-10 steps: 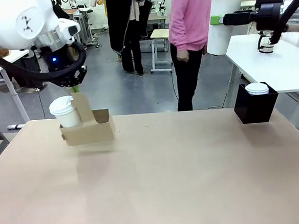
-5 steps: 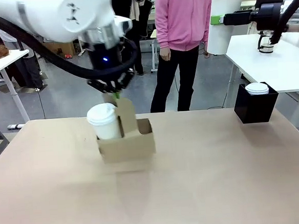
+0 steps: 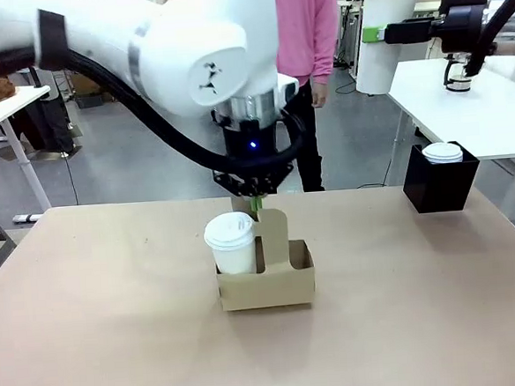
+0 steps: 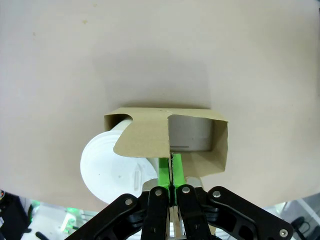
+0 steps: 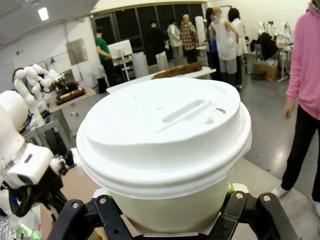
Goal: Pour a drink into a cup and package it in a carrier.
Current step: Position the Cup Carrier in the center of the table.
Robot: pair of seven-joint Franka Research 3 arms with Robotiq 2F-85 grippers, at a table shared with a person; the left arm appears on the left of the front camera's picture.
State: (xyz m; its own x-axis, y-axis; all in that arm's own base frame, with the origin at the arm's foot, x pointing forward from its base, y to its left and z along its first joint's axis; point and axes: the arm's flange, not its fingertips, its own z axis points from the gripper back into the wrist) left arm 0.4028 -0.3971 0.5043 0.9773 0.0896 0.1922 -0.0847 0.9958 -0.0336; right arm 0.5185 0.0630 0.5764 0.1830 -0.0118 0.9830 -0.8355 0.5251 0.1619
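Observation:
The brown cardboard carrier (image 3: 265,281) is at the middle of the table, low over it or on it; I cannot tell if it touches. My left gripper (image 3: 256,202) is shut on its upright handle tab, the green pads (image 4: 165,170) pinching the card. A white lidded cup (image 3: 232,243) stands in the carrier's left slot, rising above the card (image 4: 107,167); the right slot is empty. High at the right, my right gripper (image 3: 375,34) is shut on a tall white lidded cup (image 3: 386,38), whose lid (image 5: 162,125) looms between the fingers. A glass jug stands on the white side table at the right.
A black square box (image 3: 441,187) with a short white cup (image 3: 442,153) in it stands at the table's far right. A white side table (image 3: 486,111) lies beyond it. A person in a pink top (image 3: 306,30) stands behind the far edge.
My left arm has carried the carrier with its cup from the far left to the table's middle and lower. The right gripper has stayed put. The person stepped left.

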